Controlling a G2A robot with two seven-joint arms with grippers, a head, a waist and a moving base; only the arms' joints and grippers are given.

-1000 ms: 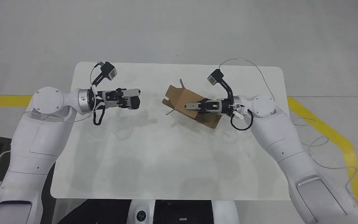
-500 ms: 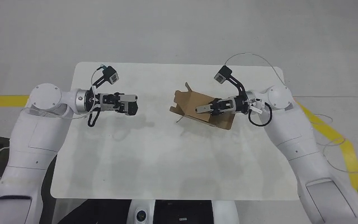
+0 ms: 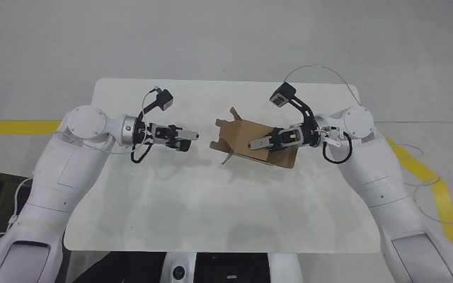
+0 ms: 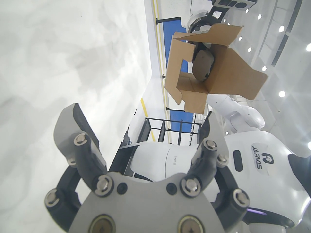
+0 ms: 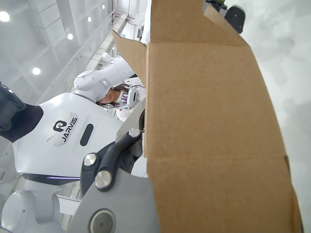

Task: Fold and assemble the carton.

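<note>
The brown carton (image 3: 244, 134) is half-formed, with its flaps standing open, and is held above the middle of the white table (image 3: 212, 212). My right gripper (image 3: 256, 144) is shut on one wall of the carton (image 5: 206, 122); one finger (image 5: 114, 153) lies outside that wall, and the other finger (image 4: 203, 64) is a dark pad inside the carton (image 4: 213, 73). My left gripper (image 3: 190, 134) stands open a short way to the left of the carton's open end, its jaws wide apart and holding nothing (image 4: 143, 122).
The table's front half is bare white surface. A yellow floor line (image 3: 21, 127) runs past both table ends. A cable (image 3: 318, 76) loops above the right arm.
My left gripper has moved right, closing in on the carton. My right arm has shifted the carton slightly right and forward and turned it.
</note>
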